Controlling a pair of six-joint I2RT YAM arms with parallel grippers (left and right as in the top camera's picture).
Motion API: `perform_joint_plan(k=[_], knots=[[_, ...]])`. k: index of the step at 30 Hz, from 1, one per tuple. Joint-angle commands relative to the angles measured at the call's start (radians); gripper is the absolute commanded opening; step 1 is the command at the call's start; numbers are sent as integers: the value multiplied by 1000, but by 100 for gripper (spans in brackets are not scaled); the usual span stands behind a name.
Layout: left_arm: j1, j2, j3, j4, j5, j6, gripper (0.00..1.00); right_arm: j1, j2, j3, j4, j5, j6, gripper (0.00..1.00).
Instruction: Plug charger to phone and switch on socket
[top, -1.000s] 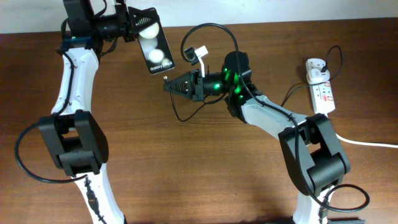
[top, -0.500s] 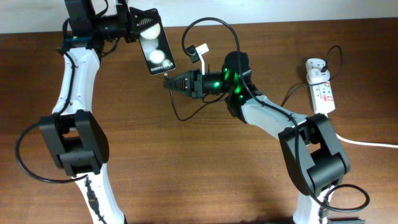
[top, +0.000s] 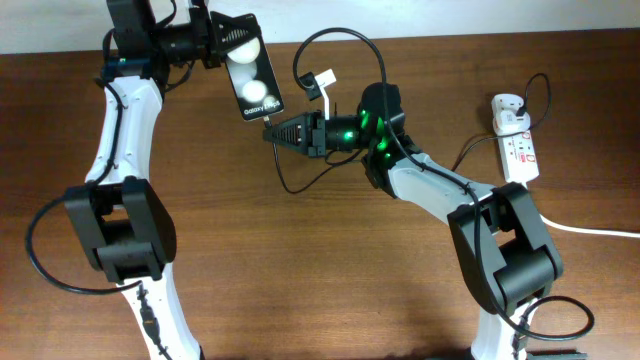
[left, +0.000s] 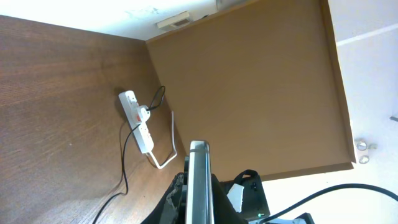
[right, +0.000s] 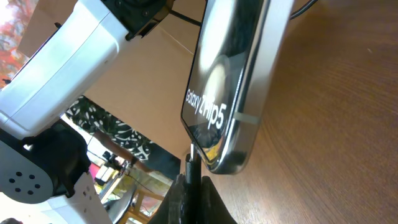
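Left jaws: clamped on the top end of the small black glossy rectangular phone (top: 250, 68), holding it clear of the table, screen facing up.
Phone: extends out from the left jaws; its lettered end points toward the right jaws.
Right jaws: pinched narrow on the plug end of the thin black flexible charger cable (right: 188, 165).
Plug tip: just ahead of the right jaws, touching the phone's bottom edge; whether it is seated cannot be told.
Socket: white elongated power strip with red markings (top: 518, 148), lying on the brown wooden table (top: 300, 280), well apart from both jaws, beyond the right arm.
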Motion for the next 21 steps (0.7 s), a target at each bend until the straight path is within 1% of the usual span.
perform_joint_plan(k=[1,3,11,16,21], knots=[[-9,-37,8,2,22,-23,0,-2,2,12,10,24,5,4],[-9,-37,8,2,11,-39,0,-2,2,12,10,24,5,4],[-25,-37,8,2,3,-39,0,-2,2,12,9,24,5,4],[-21,-37,8,2,8,-39,0,-2,2,12,6,39,62,4],[-16,-37,8,3,12,-39,0,-4,3,12,6,41,64,4]])
